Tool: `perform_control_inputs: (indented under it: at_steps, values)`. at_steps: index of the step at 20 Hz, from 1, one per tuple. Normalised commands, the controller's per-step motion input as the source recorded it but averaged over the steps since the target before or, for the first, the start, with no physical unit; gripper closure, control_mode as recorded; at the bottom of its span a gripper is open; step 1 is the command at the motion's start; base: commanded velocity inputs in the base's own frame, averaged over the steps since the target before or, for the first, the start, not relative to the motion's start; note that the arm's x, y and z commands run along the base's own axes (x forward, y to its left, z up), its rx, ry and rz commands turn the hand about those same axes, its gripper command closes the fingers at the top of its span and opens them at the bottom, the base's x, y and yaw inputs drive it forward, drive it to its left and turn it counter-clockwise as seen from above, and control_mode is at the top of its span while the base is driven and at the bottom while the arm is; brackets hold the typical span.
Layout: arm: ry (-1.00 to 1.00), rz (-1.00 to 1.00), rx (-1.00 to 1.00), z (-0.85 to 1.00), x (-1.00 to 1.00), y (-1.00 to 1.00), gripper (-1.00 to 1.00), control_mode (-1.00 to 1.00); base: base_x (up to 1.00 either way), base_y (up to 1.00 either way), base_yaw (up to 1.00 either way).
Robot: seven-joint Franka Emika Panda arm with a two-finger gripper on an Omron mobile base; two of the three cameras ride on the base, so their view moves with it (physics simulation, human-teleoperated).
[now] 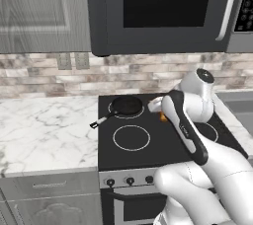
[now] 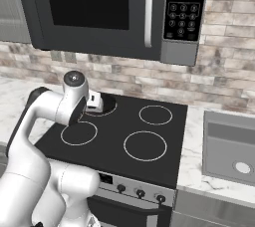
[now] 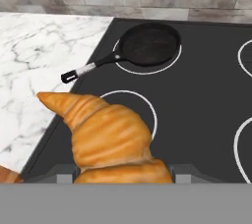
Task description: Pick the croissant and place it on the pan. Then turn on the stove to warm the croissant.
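Note:
The golden croissant (image 3: 108, 134) fills the lower middle of the hand view, clamped between the two fingertips of my gripper (image 3: 125, 174), which is shut on it above the left part of the stove (image 3: 206, 100). An orange sliver of the croissant (image 1: 162, 116) peeks out beside the hand in the left base view. The small black pan (image 3: 150, 43) sits on the back left burner, its handle (image 3: 86, 69) pointing toward the marble counter. In the left base view the pan (image 1: 126, 105) lies just left of my gripper (image 1: 157, 105). In the right base view the gripper (image 2: 94, 102) hovers over the back left burner.
Dark knobs (image 1: 129, 180) line the stove's silver front panel. A microwave (image 1: 163, 7) hangs above the cooktop. Marble counter (image 1: 44, 130) lies to the left and a sink (image 2: 234, 146) to the right. A patch of brown floor shows at the hand view's lower left.

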Motion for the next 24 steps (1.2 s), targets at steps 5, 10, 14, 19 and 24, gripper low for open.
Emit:
perform_control_inputs:
  at_steps: [5, 10, 14, 19, 24]
  values:
    - [0.0, -0.03, 0.0, -0.01, 0.17, 0.0, 1.0, -1.0, 0.0, 0.0, 0.0]
    - [0.0, -0.03, 0.0, -0.03, 0.22, 0.05, 1.0, -1.0, 0.0, 0.0, 0.0]
    - [0.0, -0.02, 0.0, -0.11, 0.17, 0.07, 1.0, -1.0, 0.0, 0.0, 0.0]
    - [0.0, -0.03, 0.0, -0.18, 0.11, 0.06, 1.0, -1.0, 0.0, 0.0, 0.0]
    - [0.0, -0.03, 0.0, -0.15, 0.17, 0.03, 1.0, -1.0, 0.0, 0.0, 0.0]
